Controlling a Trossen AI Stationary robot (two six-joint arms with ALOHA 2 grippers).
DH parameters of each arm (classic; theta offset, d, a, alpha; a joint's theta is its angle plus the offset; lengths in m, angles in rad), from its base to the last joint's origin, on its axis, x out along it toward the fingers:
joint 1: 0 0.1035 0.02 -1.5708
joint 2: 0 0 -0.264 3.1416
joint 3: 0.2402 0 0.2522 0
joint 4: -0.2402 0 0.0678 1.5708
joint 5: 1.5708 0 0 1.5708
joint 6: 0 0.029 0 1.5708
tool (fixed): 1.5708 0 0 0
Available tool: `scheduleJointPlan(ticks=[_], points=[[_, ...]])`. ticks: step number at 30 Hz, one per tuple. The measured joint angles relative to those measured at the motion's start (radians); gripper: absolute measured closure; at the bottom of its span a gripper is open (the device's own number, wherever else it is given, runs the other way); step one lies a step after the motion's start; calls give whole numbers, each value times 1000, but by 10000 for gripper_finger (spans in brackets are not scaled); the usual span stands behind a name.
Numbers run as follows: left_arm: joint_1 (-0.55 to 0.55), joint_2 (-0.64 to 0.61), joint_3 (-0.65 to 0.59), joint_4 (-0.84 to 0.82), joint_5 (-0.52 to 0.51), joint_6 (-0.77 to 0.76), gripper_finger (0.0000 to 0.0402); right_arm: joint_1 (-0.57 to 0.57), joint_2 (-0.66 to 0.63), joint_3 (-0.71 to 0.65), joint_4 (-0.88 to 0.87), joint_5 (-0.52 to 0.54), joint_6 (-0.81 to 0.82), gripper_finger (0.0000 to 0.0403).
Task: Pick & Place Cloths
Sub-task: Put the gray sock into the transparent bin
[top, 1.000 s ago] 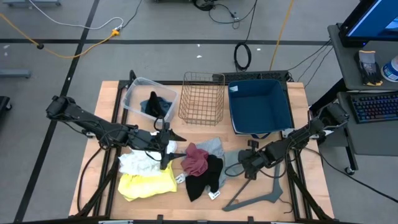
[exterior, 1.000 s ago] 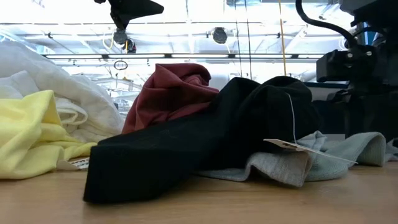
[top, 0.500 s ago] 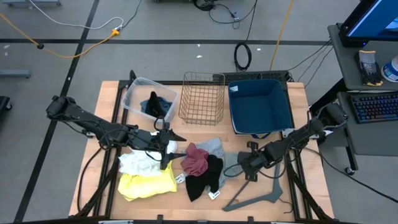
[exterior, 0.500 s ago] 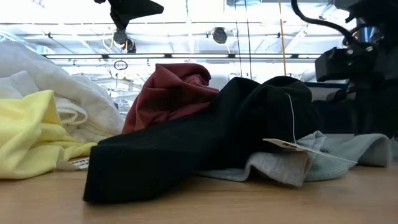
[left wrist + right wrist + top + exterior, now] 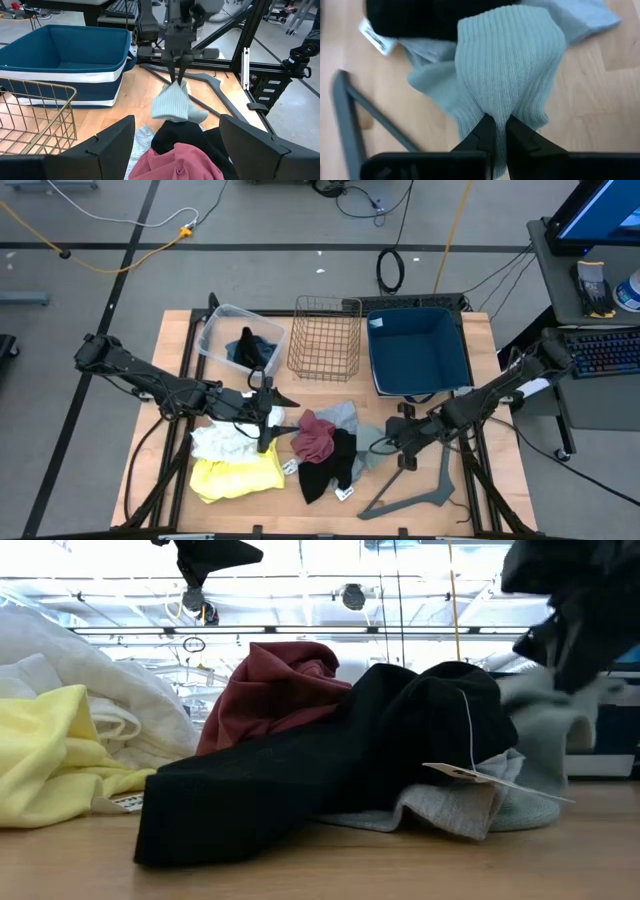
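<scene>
Pinching a fold of the blue-grey cloth (image 5: 510, 75), the right pincer (image 5: 495, 131) was shut, seemingly lifted off the surface (image 5: 470, 480); the left pincer (image 5: 264, 416) was held wide open, empty, above the white cloth (image 5: 222, 444).

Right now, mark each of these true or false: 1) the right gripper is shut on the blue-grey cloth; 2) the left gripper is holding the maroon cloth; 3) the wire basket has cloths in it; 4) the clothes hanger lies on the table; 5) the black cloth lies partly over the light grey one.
1) True: the right gripper pinches a fold of the blue-grey cloth.
2) False: the left gripper hangs open above the pile, and the maroon cloth lies untouched.
3) False: the wire basket shows no cloth inside.
4) True: the clothes hanger lies flat near the table's front edge.
5) True: the black cloth drapes over the light grey cloth.
</scene>
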Motion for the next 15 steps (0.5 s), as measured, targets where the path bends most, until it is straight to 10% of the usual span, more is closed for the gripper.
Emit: scheduleJointPlan(ticks=[15], points=[[0, 0, 0, 1, 0, -2, 108, 0, -230, 0, 234, 7, -150, 393]])
